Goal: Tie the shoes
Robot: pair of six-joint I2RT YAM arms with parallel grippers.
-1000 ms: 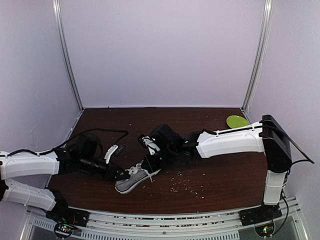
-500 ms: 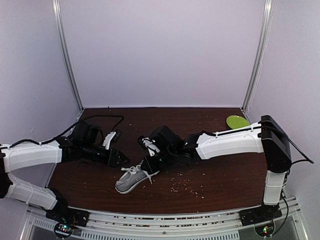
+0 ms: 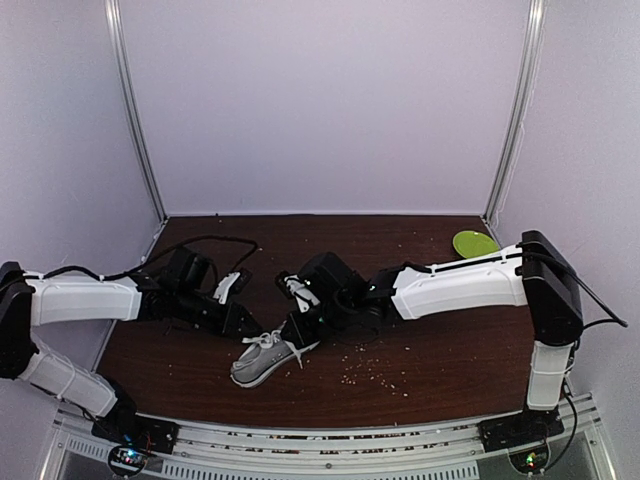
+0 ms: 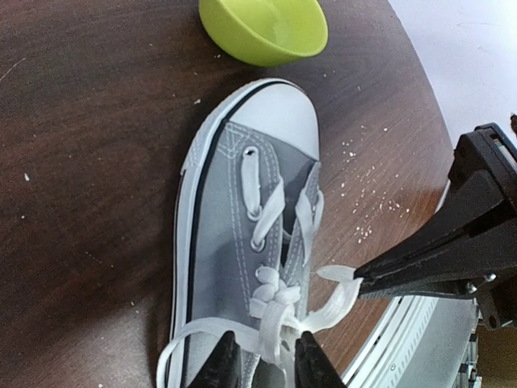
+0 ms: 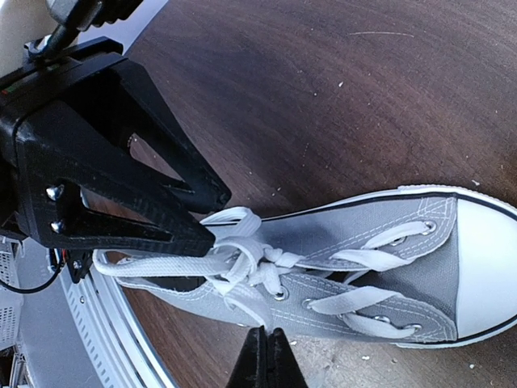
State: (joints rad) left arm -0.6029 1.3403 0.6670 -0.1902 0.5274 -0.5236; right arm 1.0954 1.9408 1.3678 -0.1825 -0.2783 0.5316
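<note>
The grey sneaker lies near the table's front, toe toward the back right; it also shows in the left wrist view and the right wrist view. Its white laces are knotted over the tongue. My left gripper is at the shoe's far side. Its fingers stand narrowly apart, holding no lace. My right gripper is at the shoe's right side, shut on a lace loop. Both loops are drawn out sideways from the knot.
A green bowl sits at the back right of the brown table. Small crumbs lie scattered right of the shoe. White walls enclose the table on three sides; a metal rail runs along the front.
My left arm has swung away from the front edge toward the back right, holding no lace. The right gripper and the shoe have barely moved.
</note>
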